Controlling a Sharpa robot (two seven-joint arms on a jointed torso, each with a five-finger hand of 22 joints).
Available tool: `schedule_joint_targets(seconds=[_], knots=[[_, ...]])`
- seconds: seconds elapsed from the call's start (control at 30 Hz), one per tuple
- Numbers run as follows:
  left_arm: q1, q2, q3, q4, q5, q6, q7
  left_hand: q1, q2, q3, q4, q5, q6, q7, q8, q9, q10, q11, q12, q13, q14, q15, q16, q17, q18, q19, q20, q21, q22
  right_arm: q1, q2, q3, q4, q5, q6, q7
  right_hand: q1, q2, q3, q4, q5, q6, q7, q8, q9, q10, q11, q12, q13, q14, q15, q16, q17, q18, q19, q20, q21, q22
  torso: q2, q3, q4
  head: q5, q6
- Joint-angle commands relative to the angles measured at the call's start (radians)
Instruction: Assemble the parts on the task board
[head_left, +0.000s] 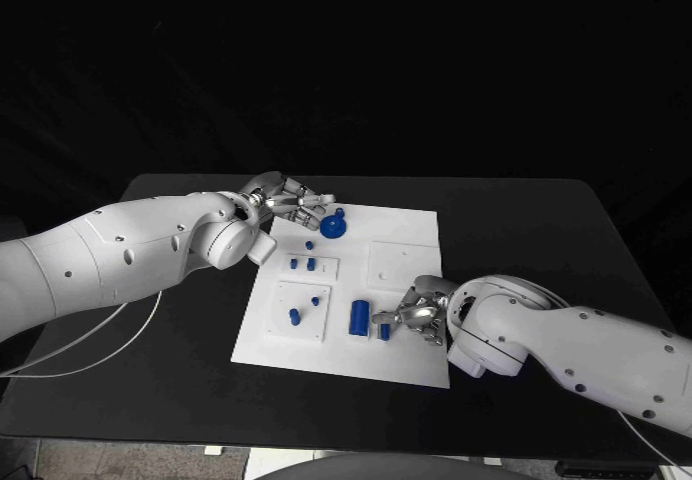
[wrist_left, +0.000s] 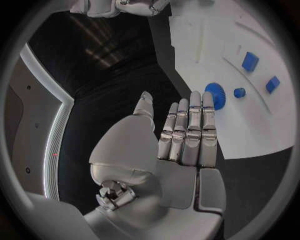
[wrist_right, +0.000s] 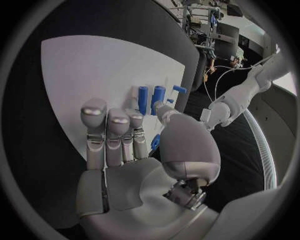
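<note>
Hovering over the white task board on the black desk, the left hand reaches empty, fingers straight, beside the blue gear, while the right hand, also empty but with fingers curled, nears the blue cylinder, apparently readying picks.

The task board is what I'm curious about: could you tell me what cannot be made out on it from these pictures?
- Head view: the right hand covers part of the task board, so what lies under it is hidden.
- Head view: whether the left hand touches the blue gear is too small to tell.
- Right wrist view: a blue part behind the fingers is mostly hidden.
</note>
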Motion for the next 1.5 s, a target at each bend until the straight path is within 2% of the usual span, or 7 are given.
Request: schedule_joint_targets(seconds=[0.03, 0.47, 0.6, 0.7, 0.83, 1.23, 1.5], knots=[[0.001, 0.001, 0.001, 0.002, -0.005, 0.013, 0.001, 0.003, -0.005, 0.001, 0.001, 0.003, -0.003, -0.003, 0.002, 0.001, -0.002, -0.001, 0.003, 0.001, 0.000, 0.003, -0.002, 0.001, -0.014, 0.001, -0.002, 0.006, 0.001, -0.001, -0.001, 0.000, 0.010, -0.009, 0.017, 0.008, -0.001, 0.008, 0.001, 0.003, -0.002, 0.007, 0.001, -0.002, 0.001, 0.008, 0.000, -0.007, 0.001, 0.005, -0.003, -0.002, 0.001, -0.006, 0.056, 0.000, 0.002, 0.087, 0.000, -0.0001, -0.0002, 0.001, 0.000], [0.001, -0.001, 0.001, 0.002, -0.008, 0.015, -0.001, 0.003, -0.005, 0.001, 0.001, 0.003, -0.003, -0.003, 0.002, 0.001, -0.002, -0.001, 0.003, 0.001, 0.000, 0.003, -0.002, 0.001, -0.014, 0.001, -0.002, 0.006, 0.001, -0.001, -0.014, 0.000, 0.021, -0.018, 0.024, 0.006, 0.006, 0.018, 0.006, -0.031, 0.000, 0.007, 0.001, -0.002, 0.002, 0.007, 0.001, -0.005, 0.001, 0.006, -0.001, -0.002, 0.001, -0.004, 0.056, 0.003, 0.003, 0.087, 0.000, -0.0001, 0.0001, 0.001, -0.001], [0.001, -0.001, 0.001, 0.003, -0.008, 0.015, -0.001, 0.005, -0.006, 0.002, 0.001, 0.003, -0.003, -0.003, 0.002, 0.001, -0.002, -0.001, 0.003, 0.001, 0.001, 0.003, -0.002, 0.001, -0.014, 0.001, -0.002, 0.006, 0.002, -0.001, -0.018, 0.000, 0.020, -0.020, 0.040, 0.009, 0.044, 0.025, 0.009, -0.108, 0.013, 0.007, 0.001, -0.002, 0.002, 0.005, 0.001, -0.003, 0.001, 0.006, -0.002, -0.003, -0.001, -0.002, 0.055, 0.004, 0.000, 0.085, 0.000, 0.0001, -0.0004, 0.000, -0.002], [0.001, -0.002, 0.001, 0.003, -0.009, 0.015, -0.002, 0.005, -0.006, 0.002, 0.001, 0.003, -0.003, -0.003, 0.002, 0.001, -0.002, -0.001, 0.003, 0.001, 0.001, 0.003, -0.002, 0.001, -0.014, 0.001, -0.002, 0.006, 0.002, -0.002, -0.019, 0.000, 0.020, -0.022, 0.057, 0.015, 0.074, 0.047, -0.048, -0.197, 0.085, 0.006, -0.001, -0.003, 0.001, 0.003, 0.000, 0.000, 0.002, 0.005, -0.002, -0.005, -0.005, -0.003, 0.054, 0.004, -0.003, 0.085, 0.000, 0.0005, -0.0005, 0.000, -0.002], [0.001, -0.002, 0.001, 0.002, -0.009, 0.016, -0.003, 0.007, -0.005, 0.003, -0.001, 0.004, -0.003, -0.003, 0.002, 0.001, -0.002, -0.001, 0.003, 0.001, 0.001, 0.003, -0.002, 0.001, -0.014, 0.001, -0.002, 0.006, 0.002, -0.002, -0.020, 0.000, 0.022, -0.023, 0.078, 0.024, 0.079, 0.065, -0.085, -0.246, 0.067, 0.007, -0.001, -0.003, 0.001, 0.001, 0.000, 0.001, 0.000, 0.004, -0.001, -0.005, -0.008, -0.003, 0.055, 0.004, -0.004, 0.085, 0.000, 0.0006, -0.0007, -0.002, -0.002], [0.001, -0.001, 0.001, 0.002, -0.010, 0.018, -0.004, 0.007, -0.005, 0.003, -0.001, 0.004, -0.003, -0.003, 0.002, 0.001, -0.002, -0.001, 0.003, 0.001, 0.001, 0.003, -0.002, 0.001, -0.014, 0.001, -0.002, 0.006, 0.002, -0.005, -0.016, 0.000, 0.018, -0.025, 0.104, 0.028, 0.087, 0.038, -0.116, -0.197, 0.017, 0.008, 0.001, -0.002, 0.001, 0.001, 0.002, 0.004, -0.002, 0.004, 0.000, -0.003, -0.008, -0.002, 0.054, 0.005, -0.011, 0.085, 0.000, -0.0001, 0.0003, -0.006, -0.003], [0.001, 0.000, 0.001, 0.001, -0.010, 0.018, -0.005, 0.007, -0.005, 0.003, -0.001, 0.004, -0.003, -0.003, 0.002, 0.001, -0.002, -0.001, 0.003, 0.001, 0.001, 0.003, -0.002, 0.001, -0.014, 0.001, -0.002, 0.006, 0.002, -0.006, -0.013, 0.000, 0.015, -0.028, 0.099, 0.027, 0.098, 0.042, -0.114, -0.181, 0.018, 0.008, 0.001, -0.002, 0.001, 0.001, 0.001, 0.005, -0.003, 0.004, 0.000, -0.002, -0.008, -0.002, 0.055, 0.005, -0.010, 0.085, 0.000, -0.0007, 0.0006, -0.007, -0.004]])
